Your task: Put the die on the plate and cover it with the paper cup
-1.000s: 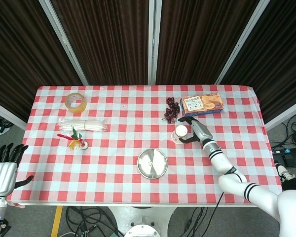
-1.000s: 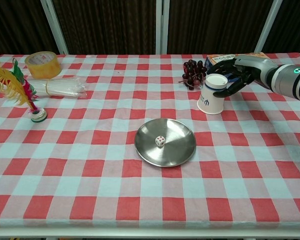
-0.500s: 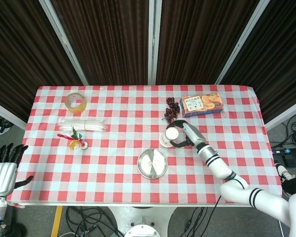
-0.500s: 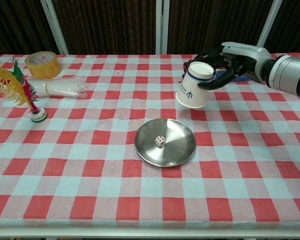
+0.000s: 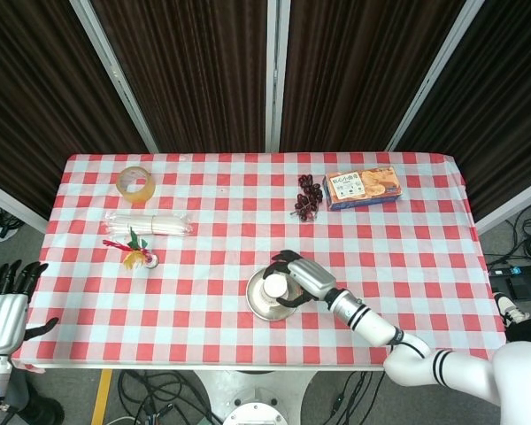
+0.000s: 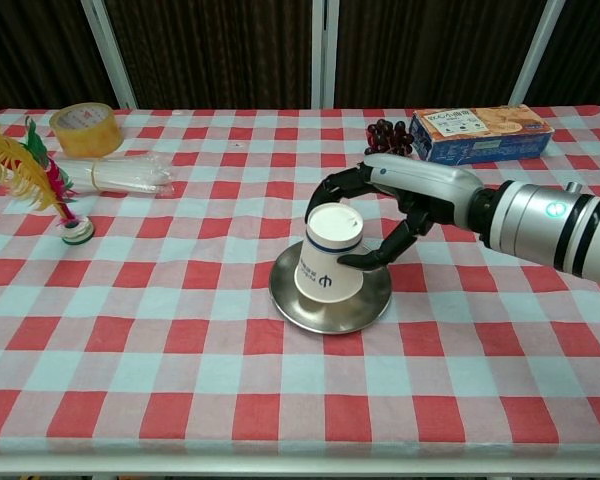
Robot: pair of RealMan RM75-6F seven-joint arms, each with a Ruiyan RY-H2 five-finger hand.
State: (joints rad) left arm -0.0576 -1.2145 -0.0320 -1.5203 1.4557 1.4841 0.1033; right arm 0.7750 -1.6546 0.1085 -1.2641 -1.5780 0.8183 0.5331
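An upside-down white paper cup (image 6: 326, 259) with a blue logo sits over the middle of the silver plate (image 6: 372, 302), slightly tilted, held by my right hand (image 6: 380, 215) from the right side. From above, the paper cup (image 5: 275, 289) shows inside the plate (image 5: 257, 305), with my right hand (image 5: 298, 280) wrapped around it. The die is hidden, with the cup held just above where it lay. My left hand (image 5: 6, 301) hangs off the table's left front corner, fingers apart, holding nothing.
A tape roll (image 6: 83, 128), a bag of straws (image 6: 120, 176) and a feathered shuttlecock (image 6: 40, 185) lie at the left. Dark grapes (image 6: 385, 134) and a biscuit box (image 6: 480, 130) sit at the back right.
My right hand carried the cup from beside the grapes leftward and toward the front, then brought it over the die on the plate. The left hand stayed put.
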